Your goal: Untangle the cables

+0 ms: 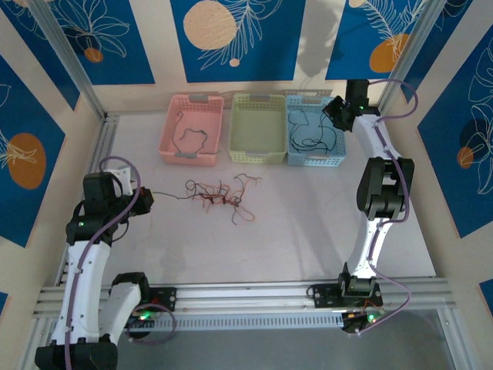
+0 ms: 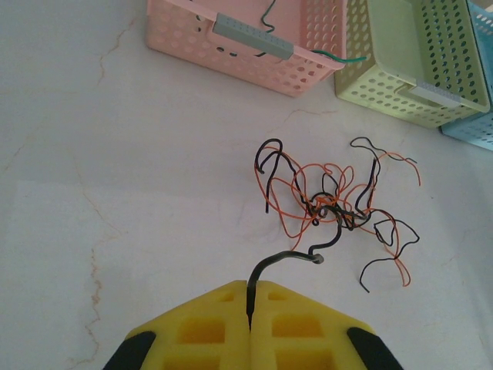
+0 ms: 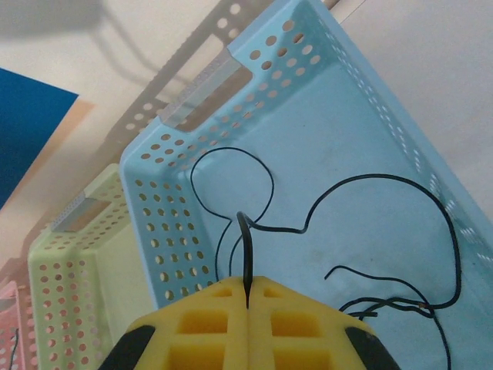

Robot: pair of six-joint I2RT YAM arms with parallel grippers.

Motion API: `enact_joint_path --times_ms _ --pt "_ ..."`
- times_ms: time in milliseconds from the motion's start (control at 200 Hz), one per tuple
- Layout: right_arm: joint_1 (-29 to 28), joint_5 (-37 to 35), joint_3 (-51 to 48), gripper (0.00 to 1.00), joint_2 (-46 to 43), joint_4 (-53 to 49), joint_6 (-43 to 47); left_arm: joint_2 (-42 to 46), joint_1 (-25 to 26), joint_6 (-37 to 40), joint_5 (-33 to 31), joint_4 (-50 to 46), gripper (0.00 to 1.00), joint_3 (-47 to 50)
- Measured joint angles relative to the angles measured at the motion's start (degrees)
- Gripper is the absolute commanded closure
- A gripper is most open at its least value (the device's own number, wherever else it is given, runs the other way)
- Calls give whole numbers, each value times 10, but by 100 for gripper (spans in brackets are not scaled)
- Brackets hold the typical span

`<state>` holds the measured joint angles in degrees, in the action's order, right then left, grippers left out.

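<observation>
A tangle of black and orange cables [image 1: 223,196] [image 2: 339,204] lies mid-table. My left gripper [image 1: 146,199] [image 2: 250,297] is shut on the end of a black cable [image 2: 289,258] that runs from the clump. My right gripper [image 1: 333,108] [image 3: 246,297] hovers over the blue basket [image 1: 337,150] [image 3: 166,231], shut on a black cable [image 3: 254,223] whose length loops down into the basket beside other black strands [image 1: 312,137]. A dark cable [image 1: 189,137] lies in the pink basket [image 1: 171,127] [image 2: 200,42].
Pink, green [image 1: 258,154] [image 2: 400,89] and blue baskets stand in a row at the back. Aluminium rails [image 1: 254,293] run along the near edge and the left side. Lilac arm cables loop beside both arms.
</observation>
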<state>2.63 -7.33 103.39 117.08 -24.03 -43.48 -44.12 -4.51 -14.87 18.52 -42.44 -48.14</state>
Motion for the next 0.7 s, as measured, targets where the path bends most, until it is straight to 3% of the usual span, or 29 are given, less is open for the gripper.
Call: enact_joint_path --times_ms 120,220,420,695 --pt "0 -1 0 66 3 -9 1 -1 0 0 1 0 100 0" --pt "0 6 4 54 7 -22 3 -4 0 0 2 0 100 0" --pt "-7 2 -23 50 -16 -37 10 -7 0 0 5 0 100 1" --pt "-54 2 -269 49 -274 29 17 -26 3 0 43 11 100 4"
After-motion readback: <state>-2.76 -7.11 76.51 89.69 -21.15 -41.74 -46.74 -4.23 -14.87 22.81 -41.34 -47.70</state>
